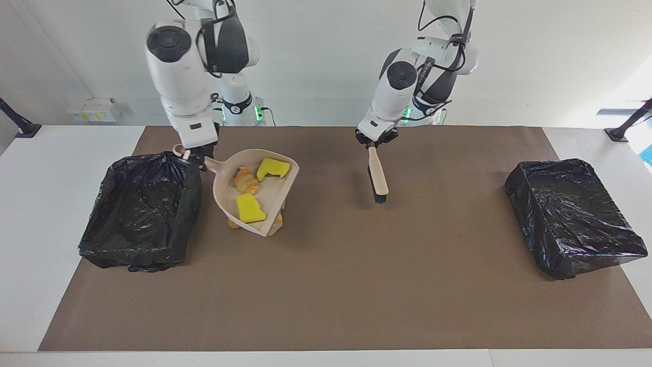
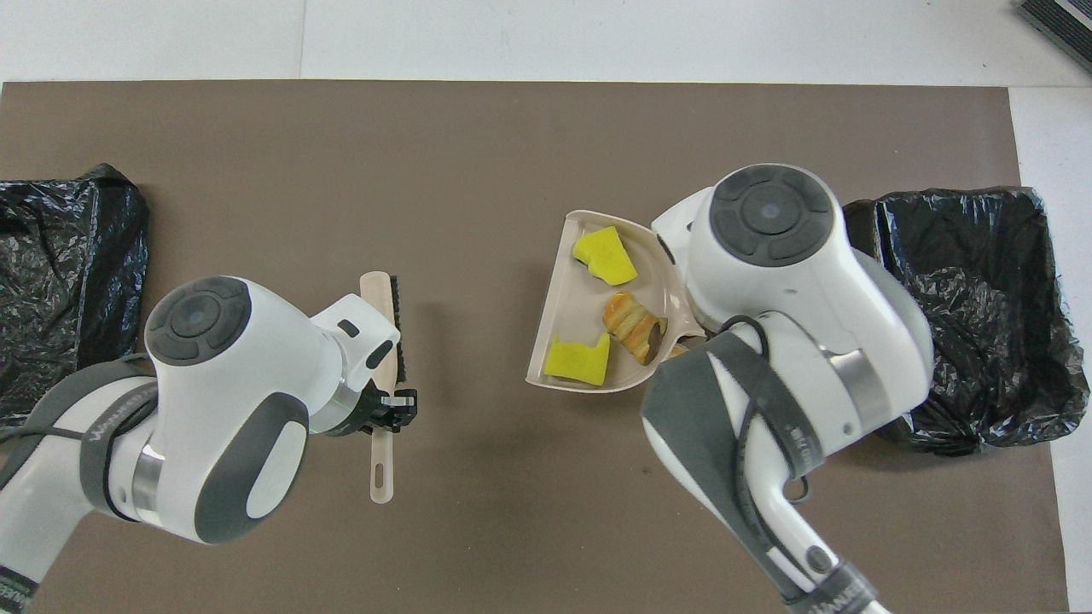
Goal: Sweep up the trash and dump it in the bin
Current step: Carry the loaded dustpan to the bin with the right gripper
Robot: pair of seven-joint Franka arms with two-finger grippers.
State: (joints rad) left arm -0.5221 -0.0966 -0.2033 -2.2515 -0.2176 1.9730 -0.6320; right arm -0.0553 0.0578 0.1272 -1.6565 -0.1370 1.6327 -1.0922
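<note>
My right gripper (image 1: 199, 152) is shut on the handle of the beige dustpan (image 1: 270, 196). It holds the pan in the air beside the black-lined bin (image 1: 140, 209) at the right arm's end. In the pan lie two yellow spongy wedges (image 1: 249, 209) (image 1: 272, 167) and a bread-like lump (image 1: 245, 179). More trash (image 1: 278, 220) on the mat peeks out from under the raised pan. The overhead view shows the dustpan (image 2: 580, 311) and its load, but the arm hides the right gripper there. My left gripper (image 1: 374, 143) is shut on the beige brush (image 1: 378, 176), held above the mat.
A second black-lined bin (image 1: 573, 216) stands at the left arm's end of the brown mat (image 1: 326, 295). In the overhead view the two bins (image 2: 972, 315) (image 2: 60, 281) sit at the mat's two ends, and the left gripper (image 2: 391, 401) holds the brush (image 2: 386, 328).
</note>
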